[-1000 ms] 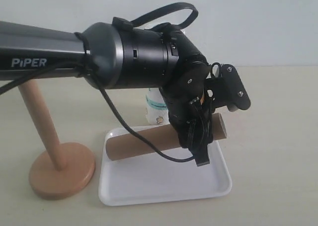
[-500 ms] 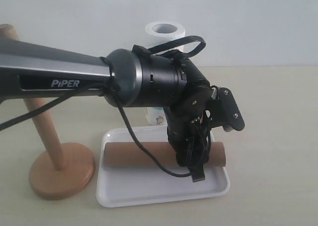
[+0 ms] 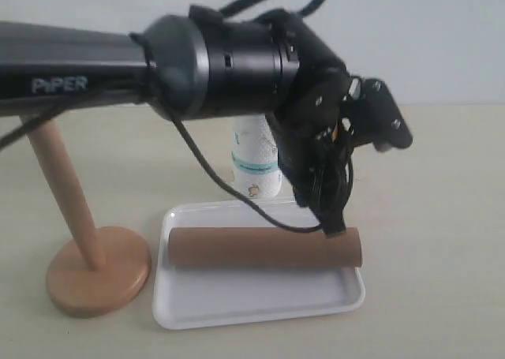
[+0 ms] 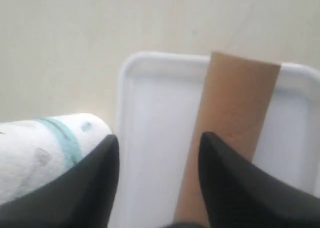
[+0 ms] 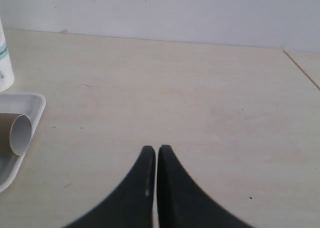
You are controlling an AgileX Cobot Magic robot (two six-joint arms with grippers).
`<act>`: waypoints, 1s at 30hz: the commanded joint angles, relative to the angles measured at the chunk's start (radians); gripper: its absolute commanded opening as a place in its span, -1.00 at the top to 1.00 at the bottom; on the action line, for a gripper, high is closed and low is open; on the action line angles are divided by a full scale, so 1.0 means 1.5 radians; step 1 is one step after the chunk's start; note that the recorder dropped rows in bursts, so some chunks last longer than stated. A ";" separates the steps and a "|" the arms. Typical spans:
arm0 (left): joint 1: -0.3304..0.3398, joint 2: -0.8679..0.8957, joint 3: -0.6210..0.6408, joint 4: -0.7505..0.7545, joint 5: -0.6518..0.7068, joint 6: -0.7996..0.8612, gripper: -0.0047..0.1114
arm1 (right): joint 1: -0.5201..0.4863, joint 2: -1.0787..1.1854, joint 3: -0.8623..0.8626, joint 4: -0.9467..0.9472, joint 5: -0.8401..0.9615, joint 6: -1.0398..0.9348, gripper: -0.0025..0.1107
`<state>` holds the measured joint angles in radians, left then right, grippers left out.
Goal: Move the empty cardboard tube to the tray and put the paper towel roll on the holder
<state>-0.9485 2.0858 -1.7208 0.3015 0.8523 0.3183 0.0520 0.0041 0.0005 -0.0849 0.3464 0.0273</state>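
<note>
The paper towel roll (image 4: 35,153) stands beside the left gripper (image 4: 159,138), which is spread wide and empty. Beneath it, the cardboard tube (image 4: 235,112) lies in the tray (image 4: 150,97).

One marking: "PiPER", white capitals with small i, printed along dark grey left arm (image 3: 79,67) in exterior view. Small prints on roll (image 3: 256,166): too small to read.

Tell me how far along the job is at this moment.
Done: the empty cardboard tube lies flat in the tray. In hand: nothing; the left gripper is open above the tray, and the right gripper is shut over the table. Left: the paper towel roll stands on the table behind the tray, and the holder pole is bare.
</note>
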 commanded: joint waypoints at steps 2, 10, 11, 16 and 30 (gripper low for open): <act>-0.033 -0.062 -0.034 0.000 0.006 -0.015 0.63 | -0.002 -0.003 0.000 0.001 -0.009 -0.003 0.93; -0.095 -0.139 -0.035 0.053 0.027 -0.054 0.85 | -0.002 -0.003 0.000 0.001 -0.009 -0.003 0.93; -0.105 -0.156 -0.035 0.087 0.027 -0.085 0.85 | -0.002 -0.003 0.000 0.001 -0.009 -0.003 0.93; -0.134 -0.278 -0.035 0.218 0.042 -0.218 0.85 | -0.002 -0.003 0.000 0.001 -0.009 -0.003 0.93; -0.091 -0.717 -0.009 0.343 0.246 -0.283 0.85 | -0.002 -0.003 0.000 0.001 -0.009 -0.003 0.93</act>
<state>-1.1029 1.1125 -1.7613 0.7445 1.1649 -0.0719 0.0520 0.0041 0.0005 -0.0849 0.3464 0.0273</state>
